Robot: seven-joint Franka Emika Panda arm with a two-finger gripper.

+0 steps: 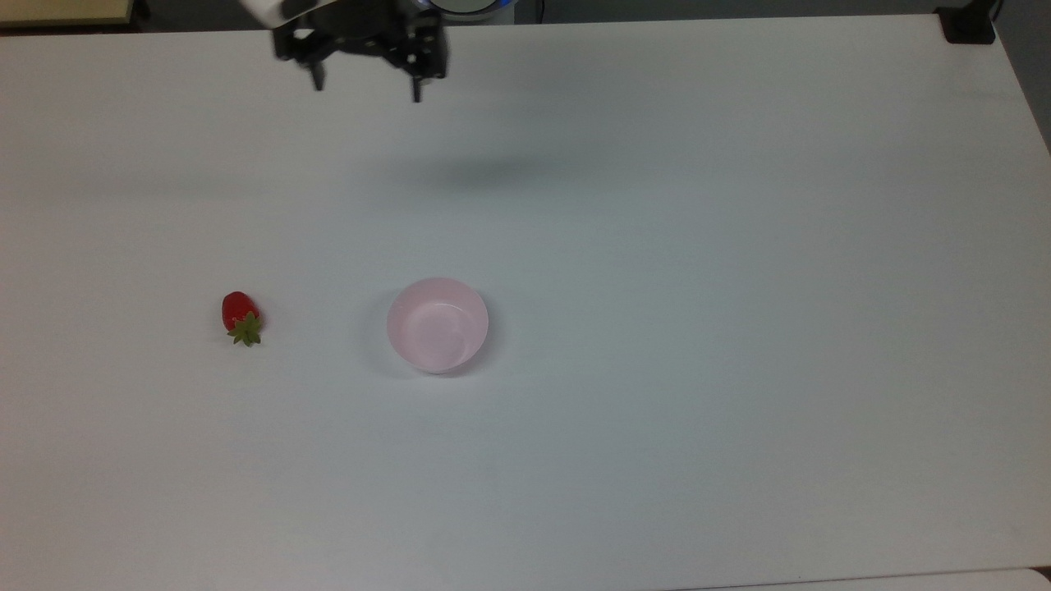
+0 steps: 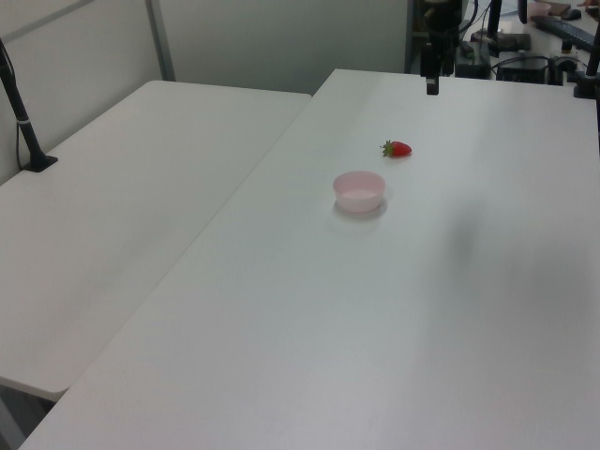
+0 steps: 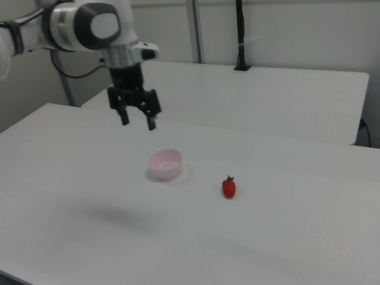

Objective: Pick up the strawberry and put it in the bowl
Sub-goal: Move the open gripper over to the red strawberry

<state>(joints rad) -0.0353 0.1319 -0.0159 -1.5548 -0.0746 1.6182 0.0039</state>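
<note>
Top view, left to right: strawberry [image 1: 240,317] lies on its side on the white worktop [image 1: 739,287], leafy cap toward the top view's bottom edge, well apart from the pale pink bowl [image 1: 438,325] to the top view's right. Bowl stands upright with nothing in it. Pincer [image 1: 365,86] hangs above the worktop's far edge, fingers spread wide and holding nothing, far from both strawberry and bowl.

Strawberry [image 1: 239,313] red, green cap; bowl [image 1: 438,325] pale pink; table [image 1: 739,328] white; claw [image 1: 365,86] seemingly black.
</note>
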